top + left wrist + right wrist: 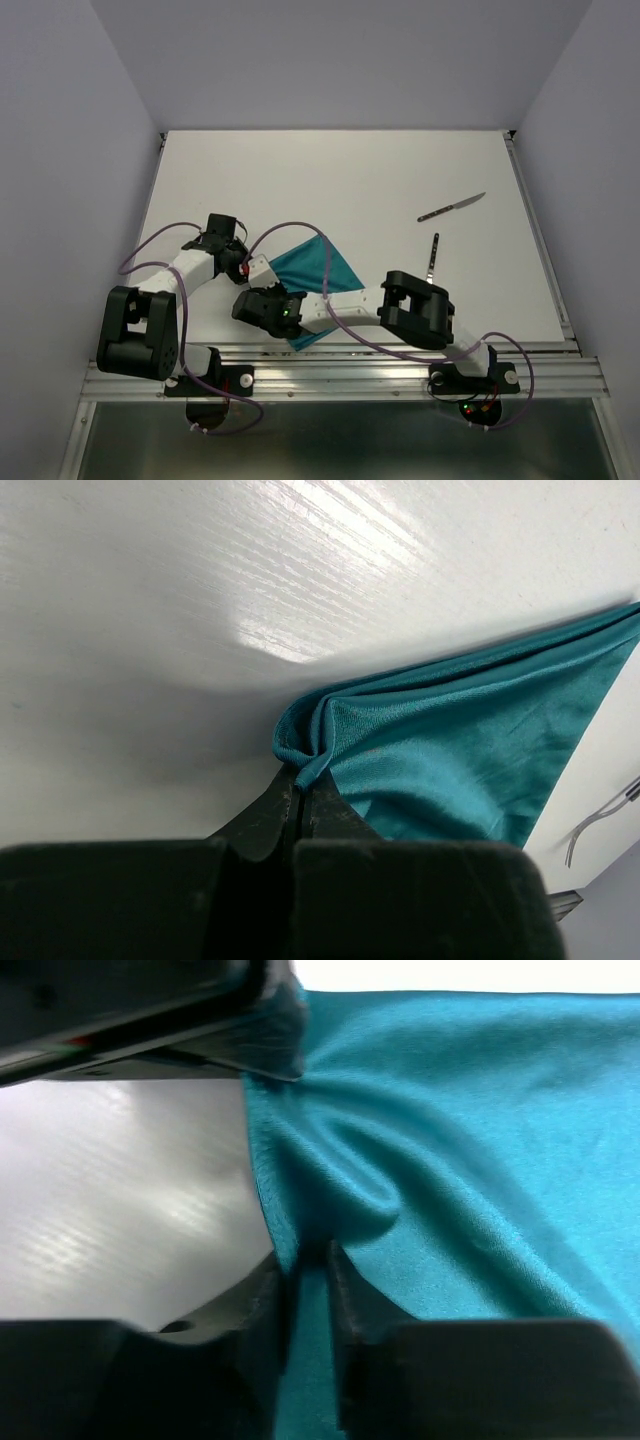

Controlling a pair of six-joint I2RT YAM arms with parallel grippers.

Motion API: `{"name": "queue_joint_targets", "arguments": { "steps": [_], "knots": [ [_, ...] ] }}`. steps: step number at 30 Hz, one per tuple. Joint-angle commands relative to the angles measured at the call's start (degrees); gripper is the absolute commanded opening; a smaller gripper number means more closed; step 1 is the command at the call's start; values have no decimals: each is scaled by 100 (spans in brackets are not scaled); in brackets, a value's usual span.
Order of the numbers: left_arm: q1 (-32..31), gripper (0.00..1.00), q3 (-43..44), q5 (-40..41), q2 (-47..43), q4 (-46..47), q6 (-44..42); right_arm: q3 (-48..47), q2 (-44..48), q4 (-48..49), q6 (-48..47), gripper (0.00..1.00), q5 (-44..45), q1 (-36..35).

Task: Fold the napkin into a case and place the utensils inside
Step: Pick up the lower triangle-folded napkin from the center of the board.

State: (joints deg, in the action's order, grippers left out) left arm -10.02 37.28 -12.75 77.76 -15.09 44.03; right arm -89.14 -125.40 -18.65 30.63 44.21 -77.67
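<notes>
At the near edge of the tabletop (pixel 350 180), about 7 o'clock from its centre, the napkin (pixel 322 268) lies as a loose, partly doubled sheet, not a case yet. The left end effector (pixel 300 785) is pressed together on a rolled-up corner of the cloth, at the napkin's 9 o'clock in the top view. The right end effector (pixel 308 1260) pinches the cloth edge at about its 8 o'clock, with fabric running up between the fingers and puckered just ahead of them. The right arm lies over the napkin's near part, so I can't tell how that end sits. The knife (pixel 452 207) is at 2 o'clock from the napkin and the fork (pixel 433 256) at 3 o'clock, both well apart from the cloth and untouched. My read is that we're in the folding step, with both grips set on the same side ready for a fold, and loading the utensils hasn't started. The next move calls for letting go with the left and carrying that edge across with the right toward 3 o'clock, with even tension so the crease comes out straight. The cloth looks slick and the two wrists are crowded, so it should go slow and level.
</notes>
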Motion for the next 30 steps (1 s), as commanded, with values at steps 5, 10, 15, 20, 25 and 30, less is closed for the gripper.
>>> {"name": "queue_joint_targets", "arguments": {
  "steps": [5, 10, 15, 20, 25, 30],
  "knots": [
    [-26, 0, 122, 71, -243, -29, -17, 626, 481, 844, -602, 1, 10, 24],
    [-26, 16, 122, 45, -270, -3, -70, 1065, 956, 1285, -611, 1, -1079, 156],
    [-26, 46, 192, 98, -401, -38, -158, 1426, 1316, 1558, -348, 1, -2151, 358],
    [-26, 59, 333, 185, -489, -152, -263, 1795, 1571, 1987, 65, 1, -2995, 778],
    [-26, 66, 491, 326, -647, -310, -386, 2181, 1826, 2348, 355, 1, -3724, 1043],
    [-26, 67, 605, 484, -806, -433, -474, 2410, 1967, 2630, 645, 1, -4375, 1393]
  ]
}}
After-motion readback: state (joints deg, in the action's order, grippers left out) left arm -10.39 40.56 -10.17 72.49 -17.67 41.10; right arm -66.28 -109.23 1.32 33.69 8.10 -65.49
